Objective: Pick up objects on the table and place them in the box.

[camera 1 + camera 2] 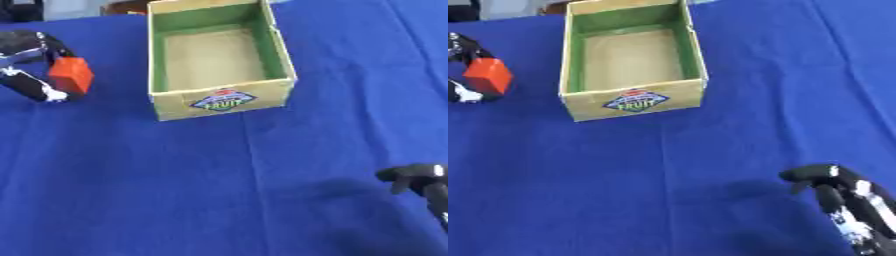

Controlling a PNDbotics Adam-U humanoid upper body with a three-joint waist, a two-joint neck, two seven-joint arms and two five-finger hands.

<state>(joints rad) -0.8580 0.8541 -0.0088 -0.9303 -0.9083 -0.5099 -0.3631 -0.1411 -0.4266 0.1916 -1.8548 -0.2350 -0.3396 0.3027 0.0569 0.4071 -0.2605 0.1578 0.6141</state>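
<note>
The left hand (35, 75) has its fingers clamped on the orange block (72, 75), held above the blue worktop (219, 190) just left of the open box (179, 102) — so the carry runs rightward over the left wall — while the right hand (842, 195) rests far off, fingers relaxed.

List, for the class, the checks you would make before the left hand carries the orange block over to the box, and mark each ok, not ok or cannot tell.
1. Orange block held in the left hand, fingers curled round it: ok.
2. Box upright, open at the top: ok.
3. Box interior free of objects: ok.
4. Blue cloth between block and box free of obstacles: ok.
5. Right hand away from the box, near the lower right corner: ok.
6. Block lifted off the cloth: cannot tell.
</note>
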